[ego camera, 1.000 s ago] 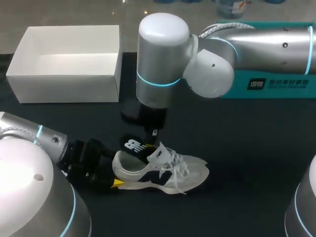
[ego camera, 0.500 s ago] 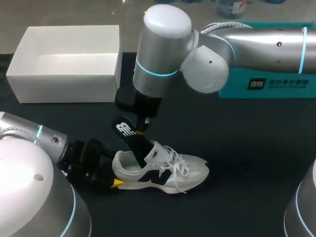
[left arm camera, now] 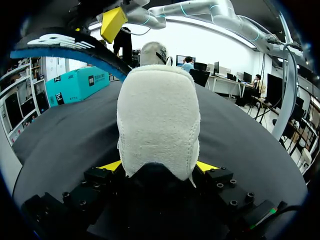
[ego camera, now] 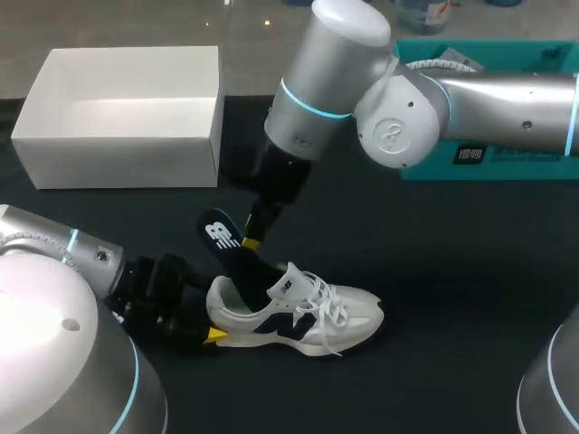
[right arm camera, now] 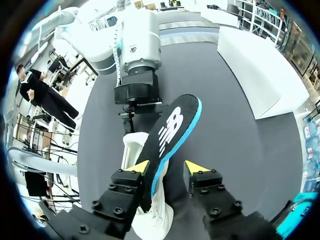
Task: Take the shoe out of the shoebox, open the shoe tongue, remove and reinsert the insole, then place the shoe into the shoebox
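Note:
A grey and white shoe (ego camera: 303,312) with a navy side mark stands on the black table, toe to the right. My left gripper (ego camera: 206,322) is shut on its heel (left arm camera: 158,120), one yellow tip on each side. A black insole (ego camera: 223,237) with a blue edge sticks out of the shoe's mouth, leaning up and to the left. My right gripper (ego camera: 251,237) hangs over it. In the right wrist view the insole (right arm camera: 172,127) runs between the spread fingers of that gripper (right arm camera: 167,167), and only one finger lies against it. The open white shoebox (ego camera: 127,145) stands at the back left.
A teal box (ego camera: 507,154) lies at the back right, under my right arm. Black table surface (ego camera: 452,271) stretches to the right of the shoe and in front of it.
My right gripper pulled the insole's heel end up out of the shoe, then opened its fingers and its arm swung to the right. The left gripper and the shoe stayed in place.

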`<move>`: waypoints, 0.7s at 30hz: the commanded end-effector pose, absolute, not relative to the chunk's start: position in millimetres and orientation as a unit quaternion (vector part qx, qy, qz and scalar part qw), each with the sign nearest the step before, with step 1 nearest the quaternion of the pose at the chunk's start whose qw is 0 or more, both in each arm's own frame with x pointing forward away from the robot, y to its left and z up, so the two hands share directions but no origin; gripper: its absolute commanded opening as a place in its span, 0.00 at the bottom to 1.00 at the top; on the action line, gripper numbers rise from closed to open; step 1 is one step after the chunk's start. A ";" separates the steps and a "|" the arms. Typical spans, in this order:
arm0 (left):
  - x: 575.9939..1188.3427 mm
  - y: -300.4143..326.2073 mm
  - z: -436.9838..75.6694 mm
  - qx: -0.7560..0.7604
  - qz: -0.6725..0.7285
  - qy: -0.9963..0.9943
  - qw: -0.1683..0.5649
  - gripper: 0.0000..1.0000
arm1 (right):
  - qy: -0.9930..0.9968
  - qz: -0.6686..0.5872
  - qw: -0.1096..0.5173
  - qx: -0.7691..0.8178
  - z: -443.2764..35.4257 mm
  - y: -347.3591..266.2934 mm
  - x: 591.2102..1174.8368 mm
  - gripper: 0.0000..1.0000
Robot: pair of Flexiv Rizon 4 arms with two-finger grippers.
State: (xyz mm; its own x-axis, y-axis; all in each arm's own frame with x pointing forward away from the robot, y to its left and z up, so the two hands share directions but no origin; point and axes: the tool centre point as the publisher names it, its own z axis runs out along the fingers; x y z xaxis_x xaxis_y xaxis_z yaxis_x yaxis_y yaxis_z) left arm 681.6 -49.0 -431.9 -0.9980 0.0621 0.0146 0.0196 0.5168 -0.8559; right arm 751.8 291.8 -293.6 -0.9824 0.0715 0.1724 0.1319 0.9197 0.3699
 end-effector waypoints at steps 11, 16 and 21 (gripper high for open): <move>685.2 -52.3 -449.8 -0.024 0.490 -0.871 0.022 0.00 | -0.969 -0.212 0.113 -0.064 -309.6 290.5 732.7 1.00; 685.2 -52.3 -449.8 -0.024 0.490 -0.871 0.022 0.00 | -0.967 -0.217 0.120 -0.066 -314.6 295.6 723.7 1.00; 685.2 -52.3 -449.8 -0.024 0.490 -0.871 0.022 0.00 | -0.966 -0.221 0.123 -0.062 -317.6 300.8 721.6 0.44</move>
